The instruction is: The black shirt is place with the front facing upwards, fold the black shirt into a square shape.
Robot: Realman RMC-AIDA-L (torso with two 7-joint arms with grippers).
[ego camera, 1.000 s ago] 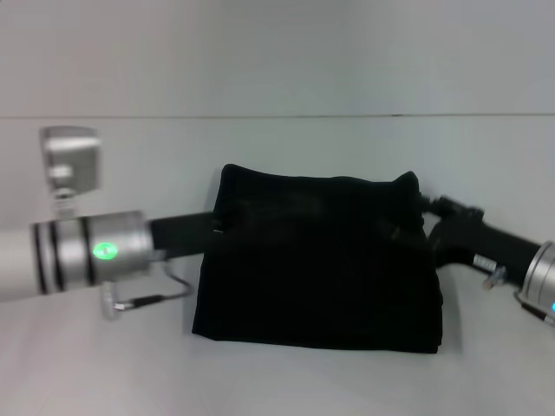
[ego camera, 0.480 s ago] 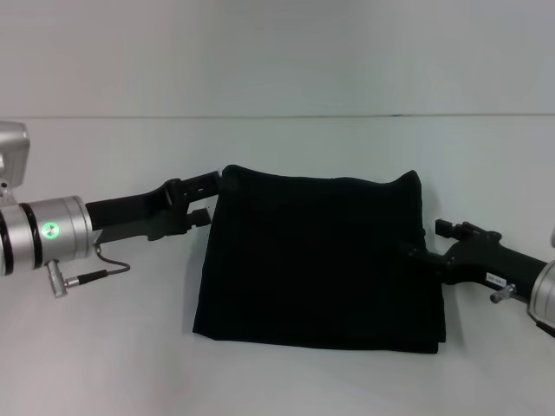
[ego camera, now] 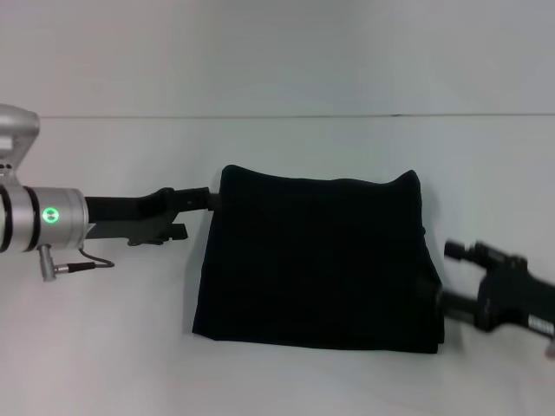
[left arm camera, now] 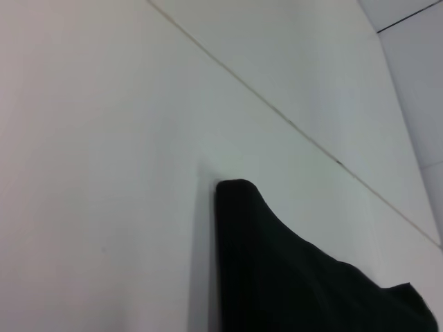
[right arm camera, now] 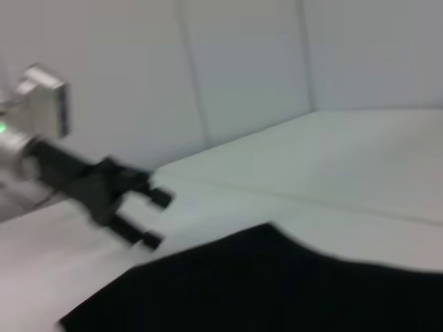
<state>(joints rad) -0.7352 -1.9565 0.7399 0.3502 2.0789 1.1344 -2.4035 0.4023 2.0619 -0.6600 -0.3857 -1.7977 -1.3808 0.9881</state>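
Between grippers: black shirt [ego camera: 316, 260] folded; left gripper [ego camera: 198, 215] parted, right gripper [ego camera: 453, 282] unclear.

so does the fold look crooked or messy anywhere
Mostly tidy. The black shirt lies flat on the table as a rough square, but its two far corners poke up into small peaks and the far edge sags between them. The left end effector sits by the far left corner, the right end effector off the near right side.

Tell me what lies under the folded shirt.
The shirt lies on the white table. Whatever else sits beneath is hidden by its black folds.
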